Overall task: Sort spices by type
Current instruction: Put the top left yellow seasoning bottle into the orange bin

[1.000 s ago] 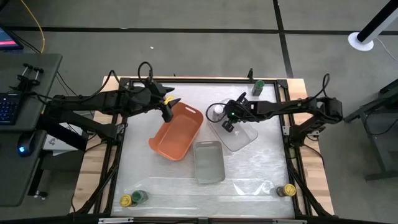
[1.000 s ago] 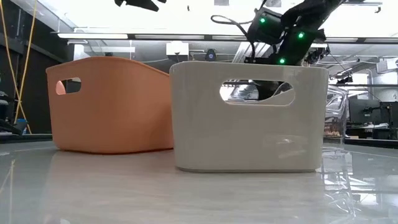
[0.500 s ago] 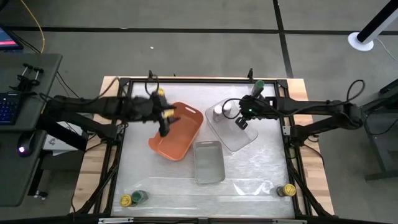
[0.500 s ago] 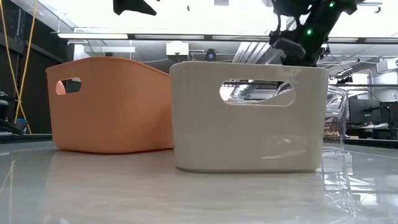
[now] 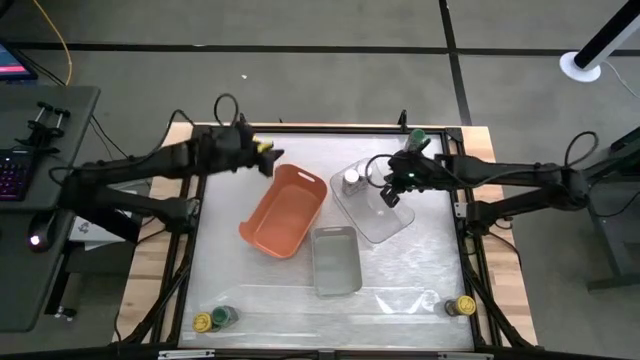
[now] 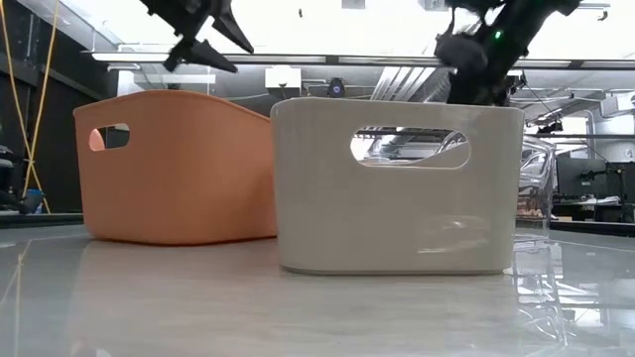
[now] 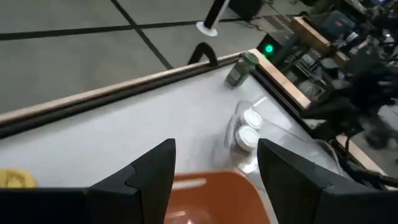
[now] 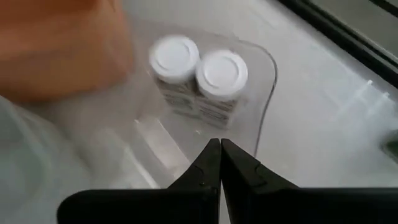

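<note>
Inside clear tray (image 5: 388, 228), far corner: two white-lid jars (image 8: 199, 74) standing upright, touching, sorted.

- Right gripper (image 8: 219, 143) now backing off from pair toward tray middle; claw closed, carrying nothing. Judgement: white type placed.
- Left gripper (image 7: 214, 152) pulling back from over orange tray (image 5: 285, 212) toward far left edge; fingers apart, empty, yellow-lid jar (image 5: 261, 148) just beside.
- Green-lid jar (image 7: 239, 70) waiting at far right edge; more jars sitting at both front corners.
- Grey tray (image 5: 336, 260) sitting between the other trays and front jars, complicating reach.

left hand (image 5: 268, 161) spread; right hand (image 5: 390, 197) closed
</note>
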Controlling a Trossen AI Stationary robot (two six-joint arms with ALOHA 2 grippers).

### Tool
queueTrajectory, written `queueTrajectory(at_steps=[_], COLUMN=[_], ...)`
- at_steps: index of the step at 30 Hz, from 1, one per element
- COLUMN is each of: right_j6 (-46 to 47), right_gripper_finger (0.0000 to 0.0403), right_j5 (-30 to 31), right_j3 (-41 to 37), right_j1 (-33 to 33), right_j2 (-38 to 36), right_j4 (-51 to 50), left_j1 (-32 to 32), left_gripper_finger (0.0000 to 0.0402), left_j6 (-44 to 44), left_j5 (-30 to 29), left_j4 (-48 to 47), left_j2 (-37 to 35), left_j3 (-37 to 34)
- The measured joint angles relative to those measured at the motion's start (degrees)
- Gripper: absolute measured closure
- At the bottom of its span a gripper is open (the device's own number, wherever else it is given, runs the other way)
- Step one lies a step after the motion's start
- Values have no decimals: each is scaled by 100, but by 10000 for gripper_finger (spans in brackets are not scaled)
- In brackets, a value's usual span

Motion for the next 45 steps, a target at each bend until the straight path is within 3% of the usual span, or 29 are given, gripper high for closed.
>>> queueTrajectory(at_steps=[5, 13, 15, 18, 20, 25, 27, 35, 45], right_j6=[479, 785, 786, 828, 831, 840, 840, 982, 982], right_gripper_finger=[403, 403, 403, 403, 403, 403, 402, 402, 402], right_j5=[424, 768, 807, 857, 859, 542, 303, 263, 264], right_j3=[70, 67, 61, 59, 58, 50, 50, 49, 48], right_j1=[111, 97, 97, 97, 97, 51, 17, 5, 5], right_j2=[-867, -1730, -1726, -1600, -1466, -1042, -887, -427, -329], right_j4=[-34, -161, -148, -78, -48, -24, -24, -24, -20], left_j1=[740, 799, 751, 811, 1113, 2171, 2463, 2893, 2845], left_gripper_finger=[193, 193, 193, 193, 193, 191, 185, 146, 91], left_j6=[251, 589, 626, 122, 68, 138, 272, 448, 613], left_j5=[461, 821, 697, -279, -543, 604, 784, 1157, 789], left_j4=[277, 50, -199, -883, -1090, -1018, -1249, -1602, -1283], left_j2=[37, 39, 39, 101, 262, 863, 1142, 1670, 1738], left_j3=[0, 0, 0, 7, 7, 11, 6, 4, 4])
